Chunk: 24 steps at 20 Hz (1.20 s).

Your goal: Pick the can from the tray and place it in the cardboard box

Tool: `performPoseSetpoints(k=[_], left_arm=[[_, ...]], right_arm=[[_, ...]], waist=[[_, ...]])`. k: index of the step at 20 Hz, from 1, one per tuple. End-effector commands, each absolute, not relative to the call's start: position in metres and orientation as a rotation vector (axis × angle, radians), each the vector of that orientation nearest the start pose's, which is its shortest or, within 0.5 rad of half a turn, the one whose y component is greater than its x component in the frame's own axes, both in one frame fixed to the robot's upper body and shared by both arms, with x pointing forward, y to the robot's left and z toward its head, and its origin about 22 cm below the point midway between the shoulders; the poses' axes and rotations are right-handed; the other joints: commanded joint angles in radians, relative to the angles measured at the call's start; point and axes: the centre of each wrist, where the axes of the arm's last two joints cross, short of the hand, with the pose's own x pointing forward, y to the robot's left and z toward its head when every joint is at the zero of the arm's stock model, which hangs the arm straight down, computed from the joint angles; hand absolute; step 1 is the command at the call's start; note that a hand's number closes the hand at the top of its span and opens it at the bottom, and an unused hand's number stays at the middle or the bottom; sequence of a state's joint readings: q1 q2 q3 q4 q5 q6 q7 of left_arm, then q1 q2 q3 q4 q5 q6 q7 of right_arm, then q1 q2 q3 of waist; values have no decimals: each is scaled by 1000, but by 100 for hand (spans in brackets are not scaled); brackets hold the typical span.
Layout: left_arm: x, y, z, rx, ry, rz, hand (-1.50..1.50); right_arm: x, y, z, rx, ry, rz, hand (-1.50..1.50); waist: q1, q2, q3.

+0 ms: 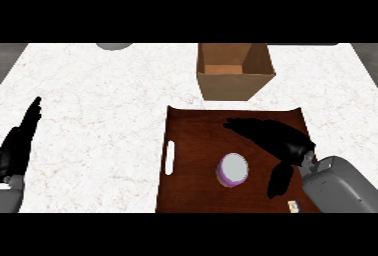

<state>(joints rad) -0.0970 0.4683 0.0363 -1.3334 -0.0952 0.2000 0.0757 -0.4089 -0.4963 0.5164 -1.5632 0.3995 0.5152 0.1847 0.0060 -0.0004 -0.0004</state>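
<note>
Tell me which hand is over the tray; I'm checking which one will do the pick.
The right hand: it is open above the brown tray, beside the can. The left hand rests at the counter's left edge.

can point(234, 170): purple, grey top | tray point(199, 150): dark reddish-brown (wood grain) | cardboard box point(235, 75): tan | counter point(96, 125): white marbled

can point(234, 169) on tray point(196, 150), right hand point(277, 137) open beside it
</note>
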Motion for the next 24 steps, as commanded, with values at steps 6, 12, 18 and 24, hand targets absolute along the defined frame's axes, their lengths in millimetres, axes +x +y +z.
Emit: performPoseSetpoints(k=[6,12,18,24], left_arm=[[252,381,14,647,-1358,-204,0],[254,349,-2,637,-1354,-219,0],[265,342,3,634,-1362,-209,0],[267,343,22,647,-1371,-204,0]], right_arm=[[291,-168,84,-220,-1199,1601,-150],[281,-173,76,-109,-1268,1570,-150],[278,-156,110,-94,-1338,1602,-150],[261,-135,80,-147,-1217,1681,-150]], waist=[[-3,0,0],[-6,0,0],[-7,0,0],[-3,0,1]])
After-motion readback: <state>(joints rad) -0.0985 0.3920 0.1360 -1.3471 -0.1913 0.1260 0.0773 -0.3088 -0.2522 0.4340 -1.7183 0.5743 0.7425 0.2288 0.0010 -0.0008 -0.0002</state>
